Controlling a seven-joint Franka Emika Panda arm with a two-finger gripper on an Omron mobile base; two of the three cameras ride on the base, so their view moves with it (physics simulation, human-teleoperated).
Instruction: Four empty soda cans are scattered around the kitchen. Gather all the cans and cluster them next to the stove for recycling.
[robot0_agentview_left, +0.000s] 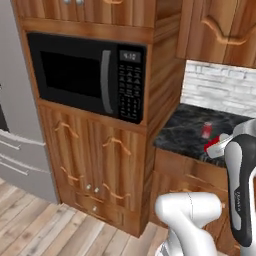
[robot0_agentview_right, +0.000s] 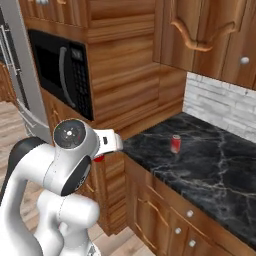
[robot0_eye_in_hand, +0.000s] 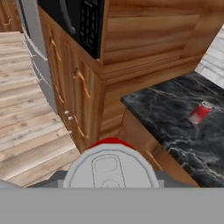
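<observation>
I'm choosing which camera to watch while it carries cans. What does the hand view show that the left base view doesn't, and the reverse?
Hand view: the silver lid and pull tab of the carried red soda can, close up.
Left base view: the black microwave whole, with its lit clock, the upper wooden cabinet doors, and the robot's white arm.
Both: a second red soda can standing on the black marble counter, plus part of that microwave.

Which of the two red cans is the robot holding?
The red can right at the gripper, silver top facing the hand camera. The other red can stands alone on the black counter.
</observation>
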